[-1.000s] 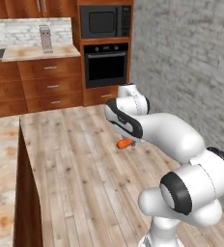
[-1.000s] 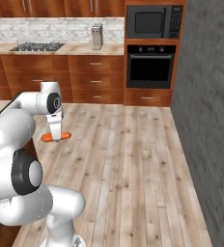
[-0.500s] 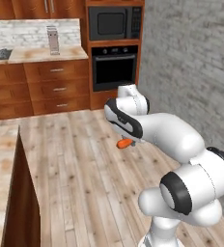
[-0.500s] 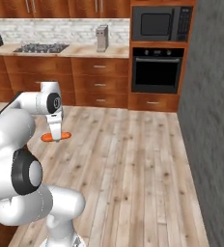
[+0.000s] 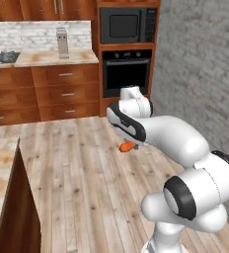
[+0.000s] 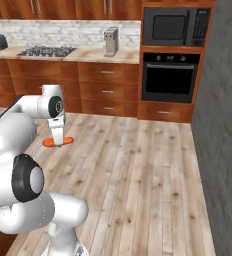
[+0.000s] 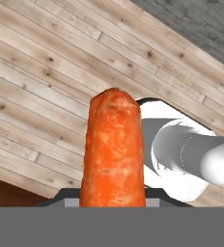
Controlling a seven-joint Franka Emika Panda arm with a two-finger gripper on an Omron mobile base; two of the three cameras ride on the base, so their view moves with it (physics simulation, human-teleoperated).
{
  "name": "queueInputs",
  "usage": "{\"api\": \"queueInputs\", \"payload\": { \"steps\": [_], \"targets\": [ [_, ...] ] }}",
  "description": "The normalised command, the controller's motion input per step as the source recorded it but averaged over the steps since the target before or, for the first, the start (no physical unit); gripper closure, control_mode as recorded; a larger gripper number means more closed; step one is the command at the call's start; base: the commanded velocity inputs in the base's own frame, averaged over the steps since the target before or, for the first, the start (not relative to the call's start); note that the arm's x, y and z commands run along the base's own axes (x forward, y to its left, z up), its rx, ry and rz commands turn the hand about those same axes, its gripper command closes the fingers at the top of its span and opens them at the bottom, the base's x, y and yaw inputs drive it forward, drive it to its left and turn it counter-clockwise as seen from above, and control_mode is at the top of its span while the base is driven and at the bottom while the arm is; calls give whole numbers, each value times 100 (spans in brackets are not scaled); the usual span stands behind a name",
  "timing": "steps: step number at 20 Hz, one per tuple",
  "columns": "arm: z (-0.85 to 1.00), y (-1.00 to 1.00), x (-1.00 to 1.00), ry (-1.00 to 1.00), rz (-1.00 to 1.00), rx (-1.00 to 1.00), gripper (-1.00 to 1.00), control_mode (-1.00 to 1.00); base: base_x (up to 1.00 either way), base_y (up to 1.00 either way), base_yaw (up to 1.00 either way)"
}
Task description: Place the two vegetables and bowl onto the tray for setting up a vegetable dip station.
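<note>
Orange, rough-skinned carrot crosswise in the tool's clamped fingers above floorboards.

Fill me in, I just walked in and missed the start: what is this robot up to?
The white arm is carrying a small orange carrot in its gripper, held in the air above the wooden kitchen floor. In the base views the carrot lies crosswise under the hand, with the oven and wooden drawers behind it. Nothing has been set down here at this moment.
</note>
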Motion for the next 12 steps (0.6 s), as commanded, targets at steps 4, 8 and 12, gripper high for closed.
{"api": "queueInputs", "payload": {
  "steps": [4, 8, 12],
  "targets": [
    [0, 0, 0, 0, 0, 0, 100, 100, 57, -30, 14],
    [0, 0, 0, 0, 0, 0, 100, 100, 57, -31, 14],
    [0, 0, 0, 0, 0, 0, 100, 100, 56, -31, 14]
  ]
}}
